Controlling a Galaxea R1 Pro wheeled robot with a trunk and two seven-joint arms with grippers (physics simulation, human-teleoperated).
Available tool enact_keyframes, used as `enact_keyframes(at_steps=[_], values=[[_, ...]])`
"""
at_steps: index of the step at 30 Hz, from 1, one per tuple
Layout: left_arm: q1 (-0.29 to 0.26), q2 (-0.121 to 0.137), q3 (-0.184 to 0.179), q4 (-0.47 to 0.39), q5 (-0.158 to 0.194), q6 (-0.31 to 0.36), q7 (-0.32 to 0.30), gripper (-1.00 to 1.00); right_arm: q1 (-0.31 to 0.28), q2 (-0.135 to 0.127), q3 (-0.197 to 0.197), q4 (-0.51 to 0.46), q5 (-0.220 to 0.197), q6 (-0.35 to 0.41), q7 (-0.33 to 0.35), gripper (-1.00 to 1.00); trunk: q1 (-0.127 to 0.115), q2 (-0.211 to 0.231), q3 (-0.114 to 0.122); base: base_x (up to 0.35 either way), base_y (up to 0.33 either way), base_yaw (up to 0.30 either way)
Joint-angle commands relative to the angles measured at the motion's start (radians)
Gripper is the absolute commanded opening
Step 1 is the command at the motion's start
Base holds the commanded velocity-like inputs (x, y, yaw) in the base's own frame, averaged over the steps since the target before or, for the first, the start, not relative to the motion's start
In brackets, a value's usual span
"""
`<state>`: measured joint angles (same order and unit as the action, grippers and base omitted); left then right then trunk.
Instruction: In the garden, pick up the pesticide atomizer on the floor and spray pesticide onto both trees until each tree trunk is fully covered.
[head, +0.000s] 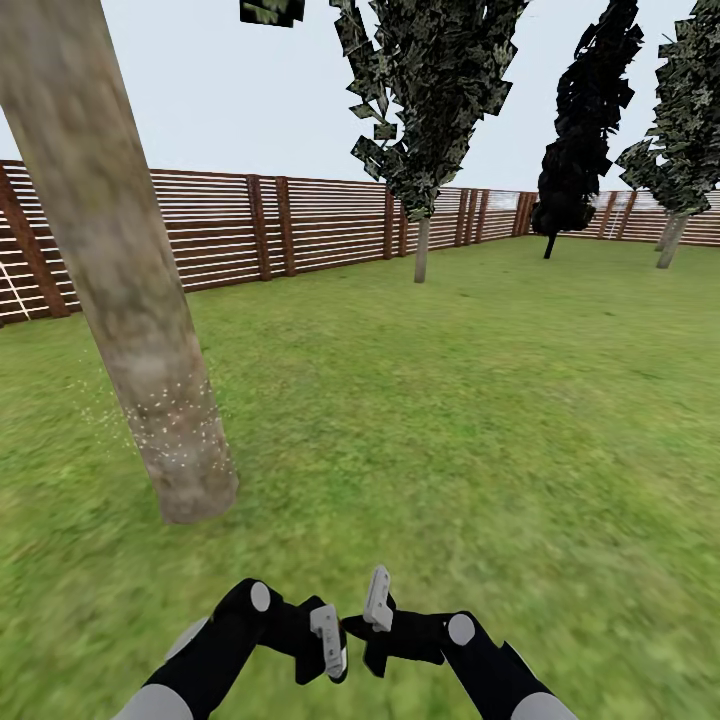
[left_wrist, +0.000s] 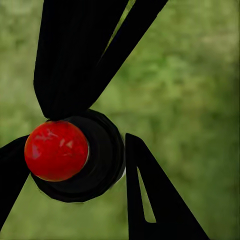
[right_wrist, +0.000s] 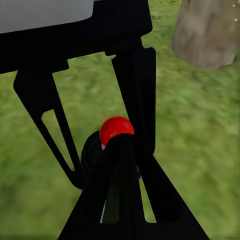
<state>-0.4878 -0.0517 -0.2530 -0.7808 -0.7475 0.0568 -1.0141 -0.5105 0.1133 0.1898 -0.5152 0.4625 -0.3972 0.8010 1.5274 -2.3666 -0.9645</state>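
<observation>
A thick, mottled grey-brown tree trunk (head: 110, 250) leans up at the left of the head view, and its base also shows in the right wrist view (right_wrist: 207, 32). Tiny white specks of pesticide (head: 165, 420) dot its lower part and the air beside it. The pesticide atomizer (left_wrist: 75, 160), a round black body with a red knob, sits between the fingers of my left gripper (head: 330, 645), which is shut on it. My right gripper (head: 378, 600) has its fingers closed together, with the tips against the atomizer (right_wrist: 114, 132) by the red knob. Both grippers hang low over the grass, right of the trunk.
Green lawn (head: 450, 400) stretches ahead to a reddish-brown slat fence (head: 300, 225). A thin grey-trunked tree (head: 421, 250) stands mid-distance. A dark narrow tree (head: 580, 130) and another leafy one (head: 670, 235) stand far right.
</observation>
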Motion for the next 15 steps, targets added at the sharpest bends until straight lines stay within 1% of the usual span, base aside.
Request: enact_keyframes(at_steps=[1, 6, 9, 10, 11, 13, 15], values=[[-0.001, -0.001, 0.0, -0.002, -0.003, 0.006, -0.004, -1.0, 0.0, 0.0, -0.001, -0.001, 0.008, -0.005, 0.0, -1.0, 0.0, 0.0, -0.001, 0.0, 0.0, 0.0], [-0.002, 0.001, 0.0, 0.006, -0.007, 0.006, -0.002, -1.0, 0.0, 0.0, -0.001, 0.0, 0.008, -0.005, 0.0, -1.0, 0.0, 0.0, -0.001, 0.0, 0.0, 0.0], [-0.004, 0.018, 0.006, 0.013, -0.007, 0.006, 0.0, -1.0, 0.0, 0.0, -0.001, 0.0, 0.008, -0.005, 0.0, -1.0, 0.0, 0.0, -0.001, 0.0, 0.0, 0.0], [-0.004, 0.037, 0.008, 0.014, -0.007, 0.006, 0.0, -1.0, 0.0, 0.0, -0.001, 0.0, 0.008, -0.005, 0.0, -1.0, 0.0, 0.0, -0.001, 0.0, 0.0, 0.0], [-0.003, 0.067, 0.009, 0.015, -0.007, 0.006, 0.0, -1.0, 0.0, 0.0, -0.001, 0.0, 0.008, -0.005, 0.0, -1.0, 0.0, 0.0, -0.001, 0.0, 0.0, 0.0], [0.001, 0.19, 0.011, 0.015, -0.007, 0.005, 0.0, -1.0, 0.0, -0.001, -0.003, 0.0, 0.009, -0.005, 0.0, -1.0, 0.0, 0.0, -0.001, 0.0, 0.0, 0.0], [0.004, 0.25, 0.011, 0.015, -0.006, 0.005, -0.001, -1.0, 0.0, -0.001, -0.003, 0.0, 0.009, -0.005, 0.0, -1.0, 0.0, 0.0, -0.001, 0.0, 0.0, 0.0]])
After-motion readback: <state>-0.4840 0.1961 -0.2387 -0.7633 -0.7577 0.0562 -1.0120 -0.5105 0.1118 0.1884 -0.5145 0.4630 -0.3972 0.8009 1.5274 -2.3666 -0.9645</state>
